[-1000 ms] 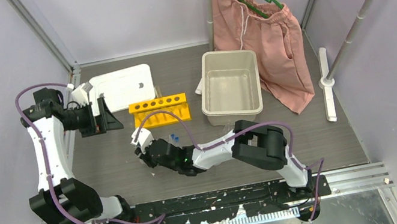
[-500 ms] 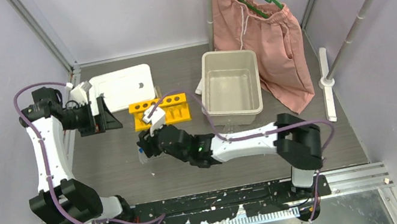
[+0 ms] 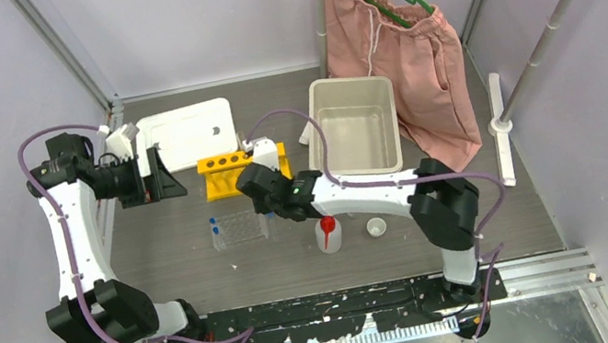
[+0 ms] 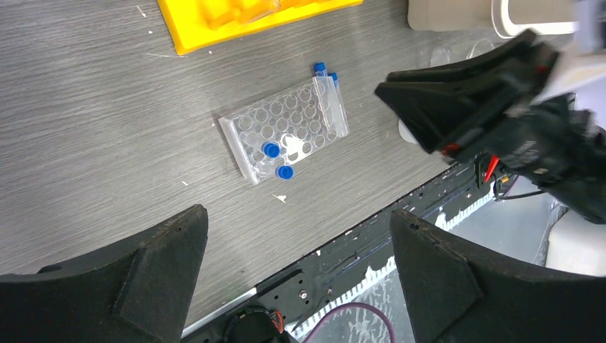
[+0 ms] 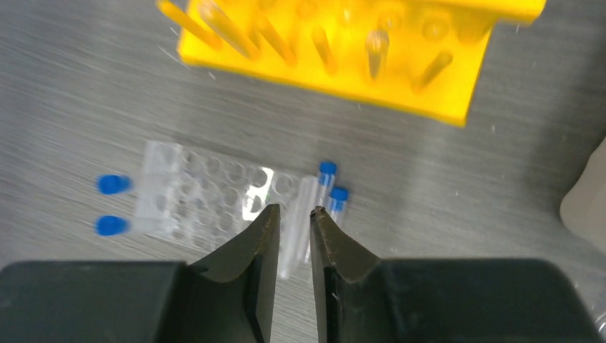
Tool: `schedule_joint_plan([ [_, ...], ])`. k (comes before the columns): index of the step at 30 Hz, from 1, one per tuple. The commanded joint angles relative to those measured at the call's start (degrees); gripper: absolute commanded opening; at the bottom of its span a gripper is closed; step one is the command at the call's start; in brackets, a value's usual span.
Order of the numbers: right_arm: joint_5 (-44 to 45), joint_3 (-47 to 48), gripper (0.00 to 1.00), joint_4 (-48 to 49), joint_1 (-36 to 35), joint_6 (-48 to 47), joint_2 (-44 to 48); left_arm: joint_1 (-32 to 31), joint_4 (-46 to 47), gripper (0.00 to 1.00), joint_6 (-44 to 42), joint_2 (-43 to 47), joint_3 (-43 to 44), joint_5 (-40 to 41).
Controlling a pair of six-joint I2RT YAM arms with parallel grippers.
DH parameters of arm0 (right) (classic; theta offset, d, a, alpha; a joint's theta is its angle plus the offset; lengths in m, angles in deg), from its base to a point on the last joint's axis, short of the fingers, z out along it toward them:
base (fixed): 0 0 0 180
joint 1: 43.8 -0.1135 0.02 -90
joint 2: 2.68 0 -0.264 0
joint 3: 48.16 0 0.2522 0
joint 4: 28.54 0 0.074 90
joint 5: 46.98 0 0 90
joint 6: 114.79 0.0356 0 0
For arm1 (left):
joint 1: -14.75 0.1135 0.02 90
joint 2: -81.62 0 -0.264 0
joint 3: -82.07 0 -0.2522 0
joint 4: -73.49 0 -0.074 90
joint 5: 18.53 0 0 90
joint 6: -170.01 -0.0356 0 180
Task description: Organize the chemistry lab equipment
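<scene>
The yellow tube rack (image 3: 226,173) stands mid-table, also in the right wrist view (image 5: 357,50). The clear grid rack (image 3: 241,229) lies in front of it, seen in both wrist views (image 4: 282,132) (image 5: 207,196). Two blue-capped tubes (image 4: 270,149) sit at its one end and two more (image 5: 327,169) lie at its other end. The red-spouted bottle (image 3: 327,233) and the tiny white cup (image 3: 376,227) stand to the right. My right gripper (image 3: 246,181) (image 5: 293,209) hovers above the rack's tube end, jaws almost together, holding nothing. My left gripper (image 3: 165,171) (image 4: 296,214) is open and empty, high at the left.
A beige bin (image 3: 315,146) stands right of the yellow rack. A white tray (image 3: 187,135) lies at the back left. Pink shorts (image 3: 394,35) hang from a green hanger on a rail at the back right. The table's black front edge (image 4: 343,250) is near.
My right arm has swung from low beside the grid rack up and right toward the yellow rack, uncovering the bottle and the cup. The left arm has barely moved.
</scene>
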Motion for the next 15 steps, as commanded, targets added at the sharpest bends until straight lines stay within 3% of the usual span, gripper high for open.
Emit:
schedule_joint_plan([
  [1, -1.0, 3.8, 0.28, -8.6, -0.4, 4.2, -4.1, 0.4, -0.5, 0.98, -0.4, 1.1, 2.2, -1.6],
  [6, -2.5, 3.7, 0.22, -8.9, 0.4, 5.6, -7.7, 0.4, -0.5, 0.98, -0.4, 0.9, 2.4, -1.8],
  [15, -4.6, 4.1, 0.22, -7.5, 2.2, 6.2, -10.9, 0.4, -0.5, 0.98, -0.6, 0.7, 2.4, -1.7],
])
